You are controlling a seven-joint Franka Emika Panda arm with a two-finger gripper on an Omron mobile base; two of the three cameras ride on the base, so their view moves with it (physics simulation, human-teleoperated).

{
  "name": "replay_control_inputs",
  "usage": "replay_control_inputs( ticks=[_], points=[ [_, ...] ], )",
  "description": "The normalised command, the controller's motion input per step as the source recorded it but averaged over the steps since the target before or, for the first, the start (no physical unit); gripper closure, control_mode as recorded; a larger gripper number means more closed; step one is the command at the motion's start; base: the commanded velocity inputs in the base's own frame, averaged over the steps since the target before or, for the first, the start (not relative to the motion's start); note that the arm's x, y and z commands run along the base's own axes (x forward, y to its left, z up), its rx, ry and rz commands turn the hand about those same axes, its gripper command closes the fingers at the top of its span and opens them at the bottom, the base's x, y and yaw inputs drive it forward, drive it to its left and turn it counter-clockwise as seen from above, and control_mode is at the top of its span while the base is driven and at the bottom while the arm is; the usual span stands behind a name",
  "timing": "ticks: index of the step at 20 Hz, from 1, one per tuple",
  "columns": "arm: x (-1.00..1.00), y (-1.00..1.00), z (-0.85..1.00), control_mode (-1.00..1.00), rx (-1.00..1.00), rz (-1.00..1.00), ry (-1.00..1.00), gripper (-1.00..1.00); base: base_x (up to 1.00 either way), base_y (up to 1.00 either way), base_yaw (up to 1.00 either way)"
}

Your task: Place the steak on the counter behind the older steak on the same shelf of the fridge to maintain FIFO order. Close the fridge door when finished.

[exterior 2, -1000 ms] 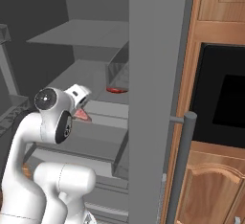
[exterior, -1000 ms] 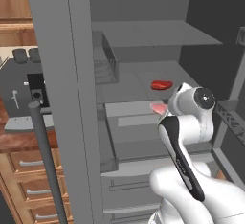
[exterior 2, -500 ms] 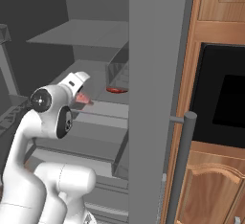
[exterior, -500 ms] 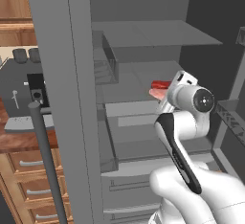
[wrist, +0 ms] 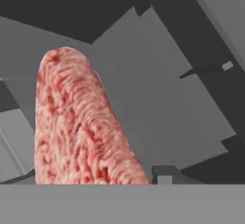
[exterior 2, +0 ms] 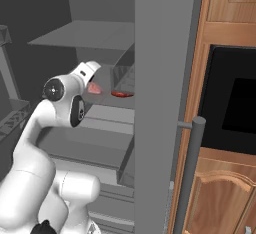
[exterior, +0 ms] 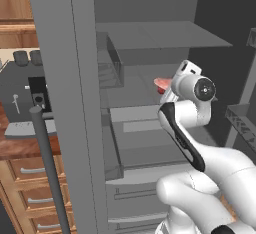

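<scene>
Hand view has the steak point(wrist: 79, 127) rising from the bottom edge as a long pale pink slab with red marbling, filling the lower left of the picture and standing in front of grey fridge panels. The pincer tips themselves are mostly hidden behind the meat, so the pincer reads as pinching the steak, with only one fingertip visible, just right of the meat.

Left base view shows the white arm point(exterior: 186, 128) reaching up from the lower right into the open fridge point(exterior: 150, 43), its wrist level with the middle shelf point(exterior: 135, 115). A pale pink end of the steak point(exterior: 162, 83) juts out past the wrist, above that shelf. A small dark red piece, the older steak point(exterior: 161, 91), sits just below and beside it, partly hidden by the wrist. The open fridge door point(exterior: 75, 103) stands at the left with its bar handle point(exterior: 47, 168), and the counter point(exterior: 20, 145) lies beyond it.

Right base view gives the same from the other side: the carried steak point(exterior 2: 93, 88) at the wrist, the older steak point(exterior 2: 121, 94) lying on the shelf further in, near it but apart.
</scene>
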Motion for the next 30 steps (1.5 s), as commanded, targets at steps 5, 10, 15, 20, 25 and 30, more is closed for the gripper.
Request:
replay_control_inputs(
  ticks=[5,10,15,20,25,30],
  points=[
    [0.34,-0.17,0.01,-1.00,-0.04,0.00,0.09,1.00,0.00,0.00,0.00],
    [0.23,-0.01,-0.02,-1.00,-0.01,0.03,-0.01,1.00,0.00,0.00,0.00],
    [0.13,0.00,-0.12,-1.00,-0.02,0.04,-0.01,1.00,0.00,0.00,0.00],
    [0.27,0.00,-0.07,-1.00,-0.01,0.01,0.00,1.00,0.00,0.00,0.00],
    [0.42,-0.06,-0.01,-1.00,-0.02,0.00,0.00,1.00,0.00,0.00,0.00],
    [0.42,-0.06,-0.19,-1.00,-0.07,0.01,0.03,1.00,0.00,0.00,0.00]
  ],
)
